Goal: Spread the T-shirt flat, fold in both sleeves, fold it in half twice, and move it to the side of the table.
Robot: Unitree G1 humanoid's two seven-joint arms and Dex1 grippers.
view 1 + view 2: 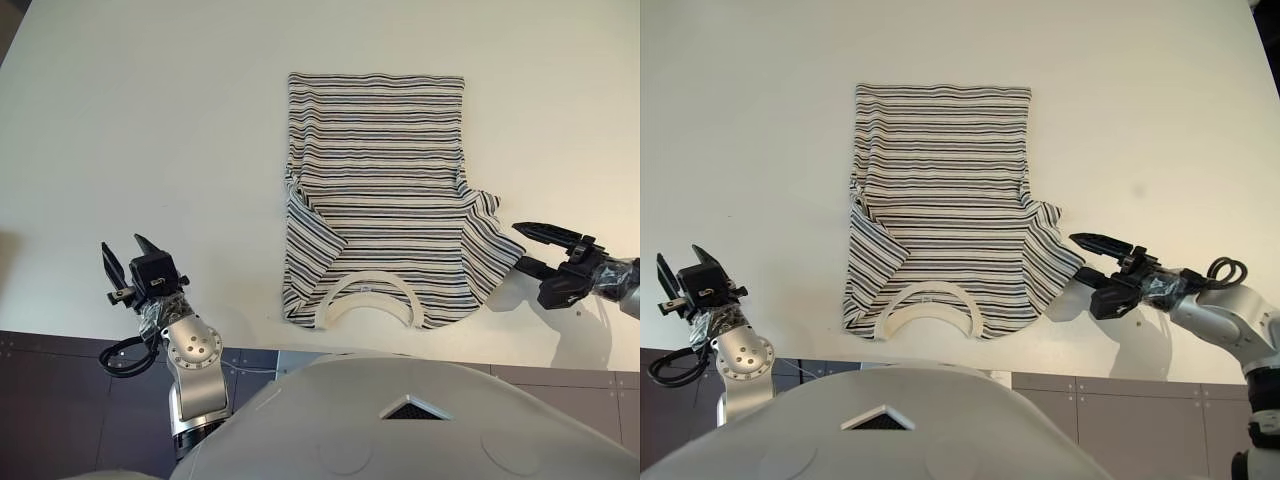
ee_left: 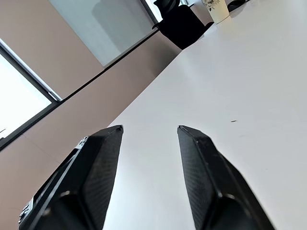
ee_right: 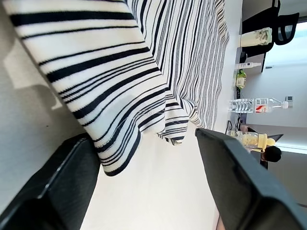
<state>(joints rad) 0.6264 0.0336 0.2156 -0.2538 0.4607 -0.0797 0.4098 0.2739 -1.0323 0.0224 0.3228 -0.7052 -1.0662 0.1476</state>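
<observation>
The striped T-shirt (image 1: 378,190) lies flat on the white table (image 1: 140,120), collar (image 1: 365,297) toward me and hem at the far side. Its left sleeve (image 1: 312,228) is folded in over the body; the right sleeve (image 1: 492,238) still sticks out to the right. My right gripper (image 1: 521,247) is open just right of that sleeve, low over the table, one finger (image 3: 57,191) beside the sleeve edge (image 3: 115,120). My left gripper (image 1: 128,254) stands open near the table's front left edge, fingers (image 2: 96,177) pointing level, away from me, holding nothing.
The table's front edge (image 1: 80,335) runs just before me, with dark floor below. Bottles (image 3: 252,104) and a cup (image 2: 216,9) stand at the far end of the table, and a dark chair (image 2: 180,24) beyond it. Wide bare table lies left of the shirt.
</observation>
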